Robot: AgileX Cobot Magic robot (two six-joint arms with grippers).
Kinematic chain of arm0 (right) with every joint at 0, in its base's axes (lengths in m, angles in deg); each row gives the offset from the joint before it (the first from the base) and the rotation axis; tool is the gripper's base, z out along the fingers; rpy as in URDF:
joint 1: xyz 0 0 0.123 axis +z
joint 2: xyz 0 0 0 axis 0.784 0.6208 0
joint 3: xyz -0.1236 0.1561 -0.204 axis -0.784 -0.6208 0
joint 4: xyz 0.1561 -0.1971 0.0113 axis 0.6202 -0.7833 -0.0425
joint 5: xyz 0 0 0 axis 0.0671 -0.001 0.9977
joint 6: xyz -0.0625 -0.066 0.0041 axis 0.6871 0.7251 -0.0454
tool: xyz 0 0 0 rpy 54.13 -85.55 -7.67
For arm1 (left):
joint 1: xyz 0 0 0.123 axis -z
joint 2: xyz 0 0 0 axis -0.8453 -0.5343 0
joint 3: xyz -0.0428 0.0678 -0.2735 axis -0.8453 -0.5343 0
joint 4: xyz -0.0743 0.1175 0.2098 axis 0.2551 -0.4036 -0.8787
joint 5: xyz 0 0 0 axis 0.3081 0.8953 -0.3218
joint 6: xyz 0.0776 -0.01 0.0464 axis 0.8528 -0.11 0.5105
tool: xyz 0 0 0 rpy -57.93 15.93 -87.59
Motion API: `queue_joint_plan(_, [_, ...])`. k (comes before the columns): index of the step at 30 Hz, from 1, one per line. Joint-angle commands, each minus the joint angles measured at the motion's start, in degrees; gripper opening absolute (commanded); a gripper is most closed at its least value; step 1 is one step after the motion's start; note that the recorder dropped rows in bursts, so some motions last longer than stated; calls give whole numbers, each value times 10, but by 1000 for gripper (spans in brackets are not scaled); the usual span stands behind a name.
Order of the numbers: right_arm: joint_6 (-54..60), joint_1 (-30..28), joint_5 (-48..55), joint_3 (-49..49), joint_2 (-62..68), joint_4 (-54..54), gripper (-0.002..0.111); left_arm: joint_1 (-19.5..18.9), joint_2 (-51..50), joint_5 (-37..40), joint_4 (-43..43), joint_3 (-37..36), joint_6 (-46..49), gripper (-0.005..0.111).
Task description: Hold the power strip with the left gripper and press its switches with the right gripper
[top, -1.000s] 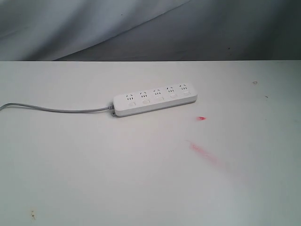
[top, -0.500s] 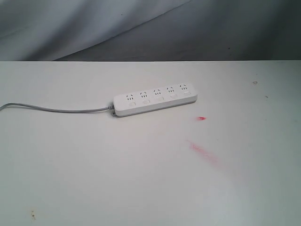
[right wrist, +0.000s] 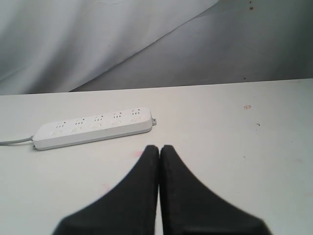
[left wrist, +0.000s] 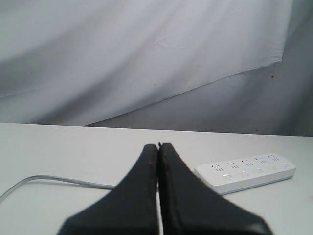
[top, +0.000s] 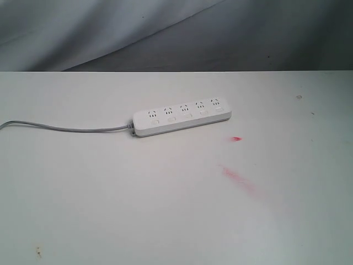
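Observation:
The white power strip (top: 182, 117) lies flat near the middle of the table, its thin grey cord (top: 66, 128) trailing off to the left edge. Five small white switches (top: 188, 115) run in a row along its top. Neither arm shows in the exterior view. In the left wrist view my left gripper (left wrist: 158, 146) is shut and empty, well short of the power strip (left wrist: 246, 170). In the right wrist view my right gripper (right wrist: 159, 147) is also shut on nothing, short of the power strip (right wrist: 93, 129).
A white table (top: 165, 210) carries red smears (top: 238, 179) and a small red spot (top: 236, 138) to the right of the strip. A grey cloth backdrop (top: 165, 33) hangs behind the table's far edge.

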Motion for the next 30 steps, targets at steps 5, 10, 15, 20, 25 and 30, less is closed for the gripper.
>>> queue_joint_plan(5, [4, -3, 0, -2, -2, -5, 0, 3, 3, 2, -3, -3, -6, 0])
queue_joint_plan(10, [4, -3, 0, -2, -2, -2, 0, 3, 3, 2, -3, -3, -6, 0])
queue_joint_plan(15, [3, -3, 0, -2, -2, 0, 0, 3, 3, 2, -3, -3, -6, 0])
queue_joint_plan(20, [3, -3, 0, -2, -2, 0, 0, 3, 16, 2, -3, -3, -6, 0])
queue_joint_plan(25, [3, -3, 0, -2, -2, 0, 0, 3, 101, 14, -6, -3, 21, 0])
queue_joint_plan(30, [3, -3, 0, -2, -2, 0, 0, 3, 160, 65, -13, -3, 49, 0])
